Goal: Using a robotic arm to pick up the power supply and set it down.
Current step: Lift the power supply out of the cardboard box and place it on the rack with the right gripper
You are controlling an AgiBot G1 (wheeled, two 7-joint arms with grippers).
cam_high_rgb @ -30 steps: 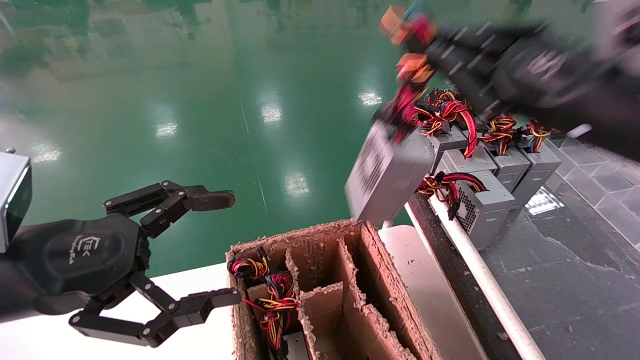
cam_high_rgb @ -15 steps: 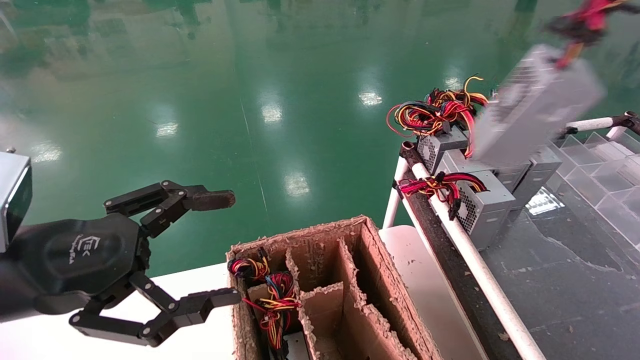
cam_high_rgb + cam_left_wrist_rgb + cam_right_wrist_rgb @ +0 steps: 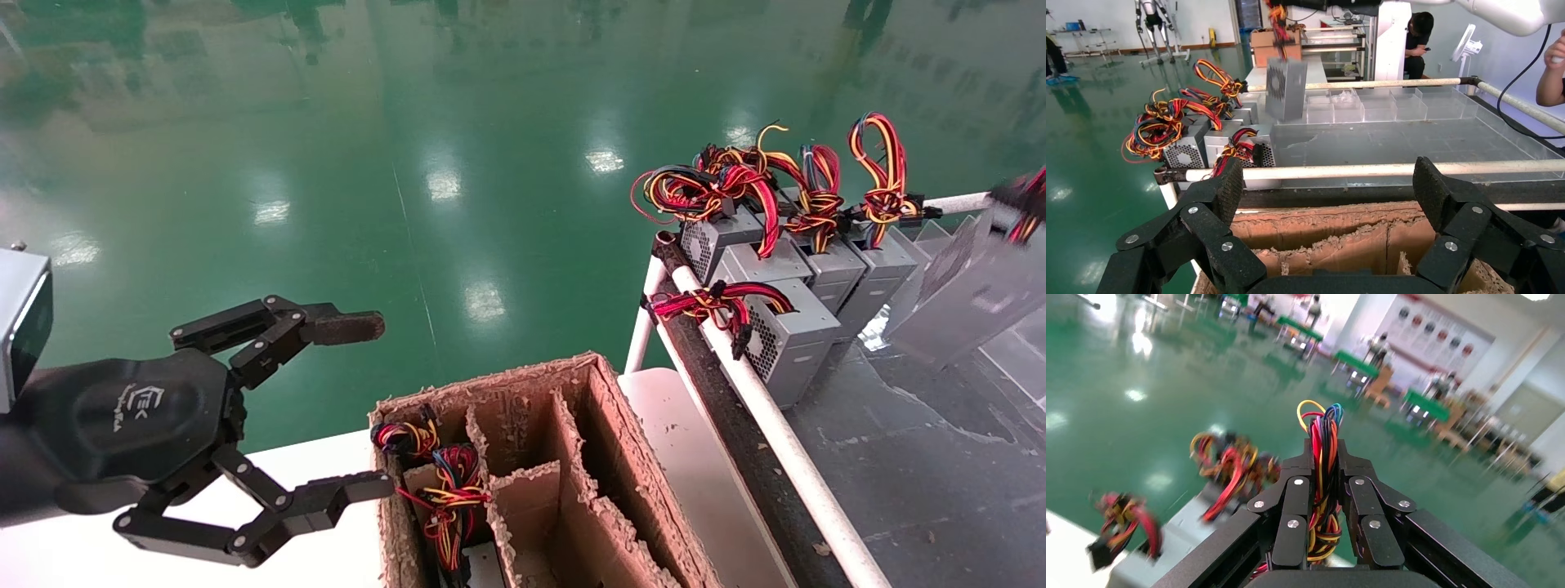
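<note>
Your left gripper (image 3: 372,408), black linkage type, parked by brown cardboard divider box (image 3: 621,457), jaws wide apart. Farther out, your right gripper (image 3: 1324,478) clamped on red-yellow-black wire bundle (image 3: 1322,471); grey sheet-metal power supply (image 3: 964,294) hangs tilted, seemingly clear above grey worktop (image 3: 940,474), beside row of grey units (image 3: 797,269).

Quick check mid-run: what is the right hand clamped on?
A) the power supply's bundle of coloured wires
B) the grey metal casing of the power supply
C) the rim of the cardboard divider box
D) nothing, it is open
A: in the right wrist view the right hand pinches the wire bundle, and the power supply hangs over the conveyor table.
</note>
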